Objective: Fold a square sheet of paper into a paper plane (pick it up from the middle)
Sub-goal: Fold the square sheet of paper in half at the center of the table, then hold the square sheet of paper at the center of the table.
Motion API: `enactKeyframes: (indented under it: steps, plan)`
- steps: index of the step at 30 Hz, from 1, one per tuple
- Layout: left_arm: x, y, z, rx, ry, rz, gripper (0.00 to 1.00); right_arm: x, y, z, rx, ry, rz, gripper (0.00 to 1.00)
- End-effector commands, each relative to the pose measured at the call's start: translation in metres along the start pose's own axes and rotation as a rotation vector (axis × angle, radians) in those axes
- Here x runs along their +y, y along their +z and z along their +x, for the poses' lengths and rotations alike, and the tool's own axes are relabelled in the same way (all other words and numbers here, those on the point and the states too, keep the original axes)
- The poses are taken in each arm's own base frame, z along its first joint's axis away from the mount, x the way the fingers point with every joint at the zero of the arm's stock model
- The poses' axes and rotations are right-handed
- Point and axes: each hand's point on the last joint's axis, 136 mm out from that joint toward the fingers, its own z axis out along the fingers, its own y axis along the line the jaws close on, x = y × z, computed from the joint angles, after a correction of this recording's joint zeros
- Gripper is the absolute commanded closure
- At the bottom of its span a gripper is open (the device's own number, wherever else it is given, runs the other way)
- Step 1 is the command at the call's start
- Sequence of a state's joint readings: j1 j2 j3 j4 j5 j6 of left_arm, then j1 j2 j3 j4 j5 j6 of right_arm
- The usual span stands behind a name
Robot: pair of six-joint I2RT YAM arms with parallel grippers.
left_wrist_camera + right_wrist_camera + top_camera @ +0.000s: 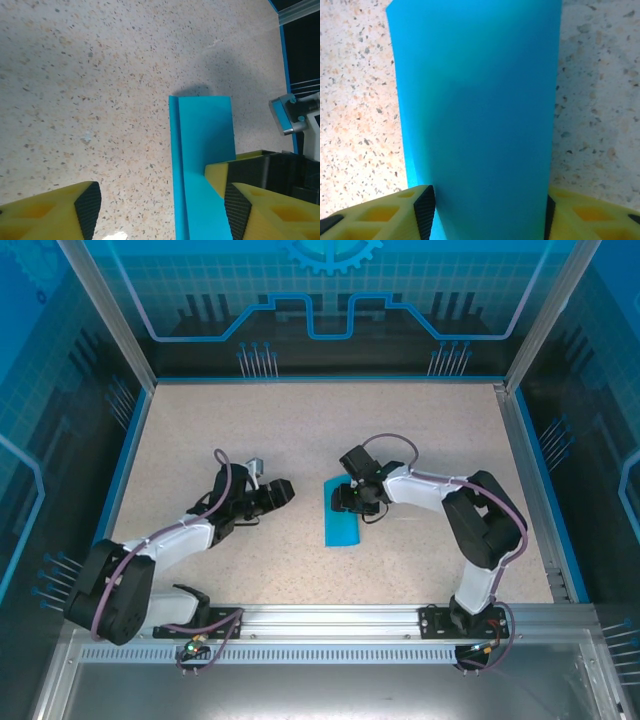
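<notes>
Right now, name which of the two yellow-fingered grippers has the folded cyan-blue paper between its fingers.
The right gripper: the folded cyan-blue paper spans the gap between its fingers. The left gripper sits beside the paper, over bare table.

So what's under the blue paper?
The blue paper is folded: a lower layer peeks out along one edge. It lies on the speckled table. Anything beneath its middle is covered.
</notes>
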State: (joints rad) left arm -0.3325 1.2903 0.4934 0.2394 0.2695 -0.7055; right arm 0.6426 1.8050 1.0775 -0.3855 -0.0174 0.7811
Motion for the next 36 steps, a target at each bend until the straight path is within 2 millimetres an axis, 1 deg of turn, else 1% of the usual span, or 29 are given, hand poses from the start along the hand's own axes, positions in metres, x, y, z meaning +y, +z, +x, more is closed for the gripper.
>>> enactKeyframes:
  steps: [1, 5, 9, 13, 15, 21, 26, 32, 36]
  plan:
    - [-0.025, 0.008, 0.006, 0.064, -0.016, 0.113, 0.40, -0.004, 0.006, 0.005, 0.030, 0.020, 0.048, 0.43]
    - [-0.041, 0.023, 0.012, 0.144, -0.028, 0.167, 0.57, -0.006, 0.009, 0.006, 0.040, 0.035, 0.054, 0.42]
    - [-0.054, 0.040, 0.013, 0.190, -0.057, 0.206, 0.69, -0.008, 0.012, 0.009, 0.053, 0.036, 0.059, 0.42]
    - [-0.060, 0.060, 0.016, 0.244, -0.073, 0.201, 0.79, -0.009, 0.015, 0.013, 0.072, 0.028, 0.061, 0.42]
    - [-0.059, 0.071, 0.018, 0.267, -0.076, 0.182, 0.84, -0.008, 0.016, 0.014, 0.077, 0.018, 0.061, 0.42]
    - [-0.058, 0.095, 0.025, 0.331, -0.081, 0.147, 0.92, -0.009, 0.020, 0.019, 0.094, -0.012, 0.077, 0.40]
    - [-0.047, 0.110, 0.027, 0.357, -0.090, 0.093, 0.96, -0.009, 0.024, 0.022, 0.108, -0.034, 0.088, 0.39]
    - [-0.043, 0.124, 0.028, 0.377, -0.097, 0.076, 1.00, -0.009, 0.026, 0.025, 0.114, -0.058, 0.091, 0.39]
    - [-0.037, 0.130, 0.030, 0.393, -0.100, 0.052, 1.00, -0.007, 0.026, 0.027, 0.118, -0.066, 0.083, 0.39]
